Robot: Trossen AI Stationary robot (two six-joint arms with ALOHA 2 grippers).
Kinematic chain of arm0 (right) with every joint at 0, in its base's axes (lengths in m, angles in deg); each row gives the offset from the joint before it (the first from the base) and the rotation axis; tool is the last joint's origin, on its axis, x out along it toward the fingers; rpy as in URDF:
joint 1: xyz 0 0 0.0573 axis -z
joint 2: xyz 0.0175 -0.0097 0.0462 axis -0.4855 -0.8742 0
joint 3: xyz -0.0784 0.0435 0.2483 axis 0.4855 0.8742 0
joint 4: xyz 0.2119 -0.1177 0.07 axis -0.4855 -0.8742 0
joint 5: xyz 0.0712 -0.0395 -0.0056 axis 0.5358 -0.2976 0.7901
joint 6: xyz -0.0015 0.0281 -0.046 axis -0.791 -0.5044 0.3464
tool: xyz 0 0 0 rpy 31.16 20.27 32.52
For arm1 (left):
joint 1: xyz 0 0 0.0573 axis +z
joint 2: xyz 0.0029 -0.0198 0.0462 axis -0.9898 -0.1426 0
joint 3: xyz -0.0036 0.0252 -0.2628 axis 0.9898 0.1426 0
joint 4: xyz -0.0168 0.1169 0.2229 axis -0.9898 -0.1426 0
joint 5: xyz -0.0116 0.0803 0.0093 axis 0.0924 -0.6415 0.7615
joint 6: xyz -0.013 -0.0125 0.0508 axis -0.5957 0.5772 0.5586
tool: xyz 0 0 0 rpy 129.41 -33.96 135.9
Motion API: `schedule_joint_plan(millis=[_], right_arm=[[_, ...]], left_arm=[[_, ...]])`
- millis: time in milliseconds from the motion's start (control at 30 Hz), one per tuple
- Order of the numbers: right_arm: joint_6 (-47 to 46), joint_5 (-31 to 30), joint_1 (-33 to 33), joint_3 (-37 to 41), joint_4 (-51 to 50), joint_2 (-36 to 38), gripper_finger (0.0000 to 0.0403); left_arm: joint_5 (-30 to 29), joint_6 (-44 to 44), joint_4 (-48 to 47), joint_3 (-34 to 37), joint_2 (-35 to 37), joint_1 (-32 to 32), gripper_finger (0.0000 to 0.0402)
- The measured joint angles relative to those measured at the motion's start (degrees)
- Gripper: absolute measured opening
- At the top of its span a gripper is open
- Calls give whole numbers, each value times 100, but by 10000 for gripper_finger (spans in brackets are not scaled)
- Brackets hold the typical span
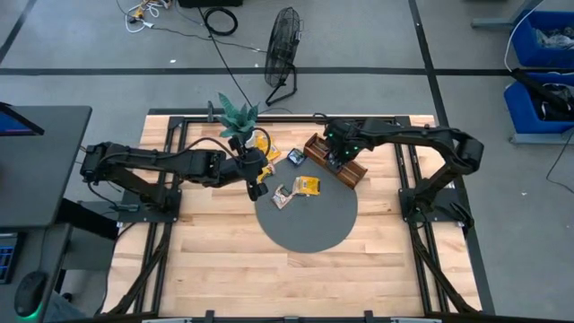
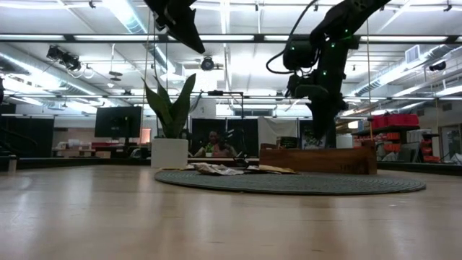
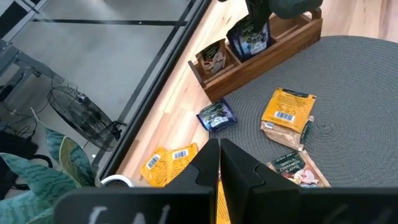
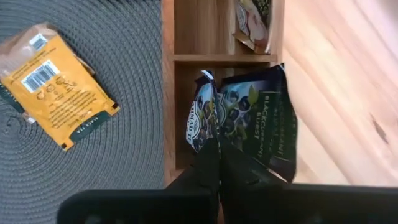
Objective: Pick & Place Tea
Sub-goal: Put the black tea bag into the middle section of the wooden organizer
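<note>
1. High view: the left claw (image 1: 257, 184) hangs over the far-left rim of the round grey mat (image 1: 305, 229), close to the potted plant (image 1: 238, 118) by the counter's (image 1: 215, 269) far edge. The right claw (image 1: 334, 154) is over the wooden tray (image 1: 352, 173), which lies slanted across the mat's far-right rim. A yellow tea packet (image 1: 308, 186) and a whitish packet (image 1: 284, 196) lie on the mat near its far edge; a dark blue packet (image 1: 295, 157) lies on bare counter between plant and tray.

2. Low view: the tray (image 2: 317, 159) stands on the mat (image 2: 289, 182) with the right arm coming down behind it; flat packets (image 2: 216, 169) lie on the mat's far side, beside the plant's white pot (image 2: 170, 153).

3. Left wrist view: the left claw (image 3: 219, 155) has its fingers pressed together; a yellow strip shows just below their tips, but whether it is gripped cannot be told. Ahead lie the yellow packet (image 3: 288, 115) and the whitish packet (image 3: 292, 168) on the mat, the blue packet (image 3: 216, 115) at the mat's rim, and more yellow packets (image 3: 168, 163) on the counter. The tray (image 3: 261, 59) holds two packets upright.

4. Right wrist view: the right claw (image 4: 219, 146) is closed on the edge of a dark blackcurrant packet (image 4: 255, 121) standing in a tray compartment (image 4: 186, 81); the next compartment holds another packet (image 4: 252, 18).
</note>
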Motion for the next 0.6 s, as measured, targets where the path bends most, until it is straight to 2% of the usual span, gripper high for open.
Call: schedule_joint_plan(millis=[467,600], right_arm=[[-54,83,0,0,4,-189,0],[-133,364,0,-1,6,-189,14]], left_arm=[[0,-2,0,0,-2,0,16],[0,-4,0,0,-2,0,16]])
